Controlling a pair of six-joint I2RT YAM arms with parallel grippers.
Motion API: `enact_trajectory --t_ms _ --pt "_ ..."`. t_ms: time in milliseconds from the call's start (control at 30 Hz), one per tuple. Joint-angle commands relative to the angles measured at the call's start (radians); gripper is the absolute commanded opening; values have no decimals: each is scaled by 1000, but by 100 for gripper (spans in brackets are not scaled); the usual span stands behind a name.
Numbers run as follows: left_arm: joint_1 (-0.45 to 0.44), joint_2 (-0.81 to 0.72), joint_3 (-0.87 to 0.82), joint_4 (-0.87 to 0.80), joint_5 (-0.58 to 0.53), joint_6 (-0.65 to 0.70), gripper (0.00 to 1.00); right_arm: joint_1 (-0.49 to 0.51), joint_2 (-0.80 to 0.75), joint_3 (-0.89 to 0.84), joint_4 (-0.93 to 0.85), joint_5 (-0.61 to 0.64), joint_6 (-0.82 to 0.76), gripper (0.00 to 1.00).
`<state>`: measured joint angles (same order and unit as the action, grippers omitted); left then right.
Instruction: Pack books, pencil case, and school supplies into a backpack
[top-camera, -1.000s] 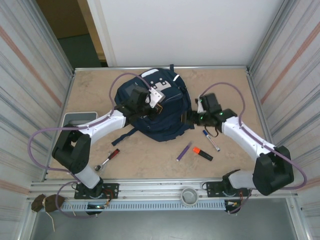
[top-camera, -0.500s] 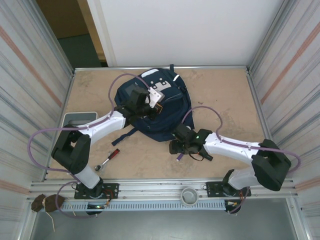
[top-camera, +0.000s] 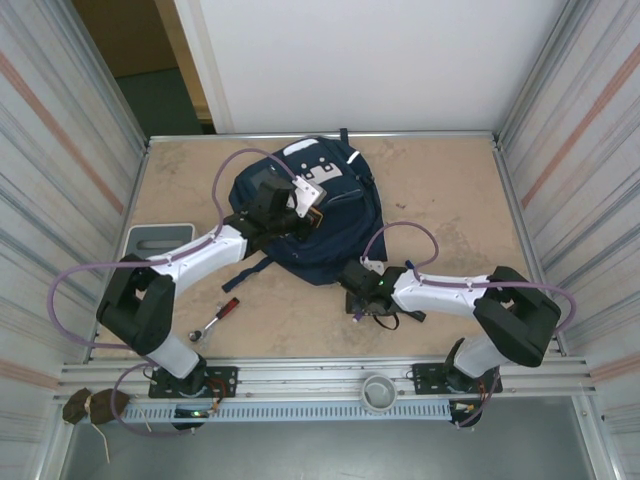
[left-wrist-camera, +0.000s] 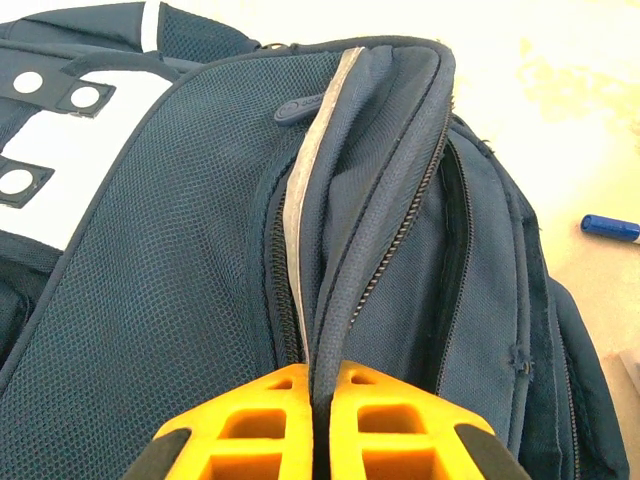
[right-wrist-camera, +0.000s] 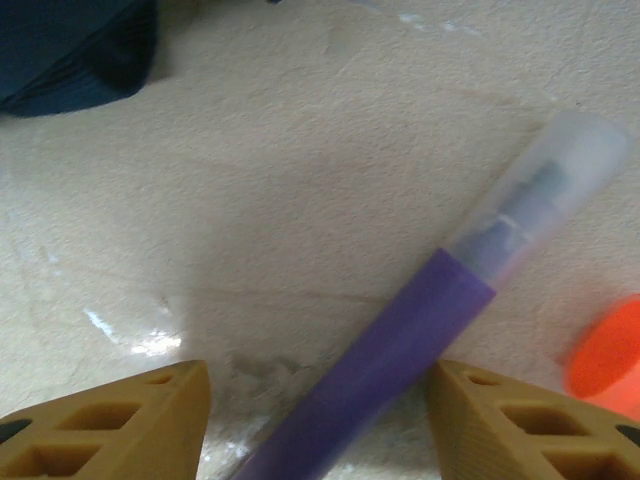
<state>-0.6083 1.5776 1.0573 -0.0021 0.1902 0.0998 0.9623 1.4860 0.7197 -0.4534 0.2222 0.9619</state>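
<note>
The navy backpack (top-camera: 325, 215) lies at the table's middle back. My left gripper (left-wrist-camera: 322, 385) is shut on the edge of the backpack (left-wrist-camera: 200, 250) beside its zip, holding the opening up; from above the left gripper (top-camera: 303, 203) sits on the bag's left side. My right gripper (right-wrist-camera: 318, 415) is low over the table in front of the bag, its jaws open on either side of the purple pen (right-wrist-camera: 400, 350), which lies slanted between them. Beside it is the orange highlighter (right-wrist-camera: 605, 355). The marker's blue cap (left-wrist-camera: 610, 227) shows past the bag. The books and pencil case are out of view.
A red-handled metal tool (top-camera: 216, 317) lies near the front left. A grey tray (top-camera: 160, 238) sits at the left edge. A tape roll (top-camera: 379, 391) rests on the front rail. Striped walls close in both sides of the table (top-camera: 450, 180).
The right arm has swung from beside the backpack down and left to the purple pen, and its jaws have narrowed around it. The left gripper keeps its hold.
</note>
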Motion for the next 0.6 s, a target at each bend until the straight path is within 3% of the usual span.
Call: enact_trajectory --t_ms 0,400,567 --pt "5 -59 -8 25 5 -8 0 -23 36 -22 62 -1 3 49" --pt "4 -70 -14 31 9 -18 0 -12 -82 -63 39 29 31 9" --pt "4 -65 15 29 3 -40 0 -6 -256 -69 19 49 26 4"
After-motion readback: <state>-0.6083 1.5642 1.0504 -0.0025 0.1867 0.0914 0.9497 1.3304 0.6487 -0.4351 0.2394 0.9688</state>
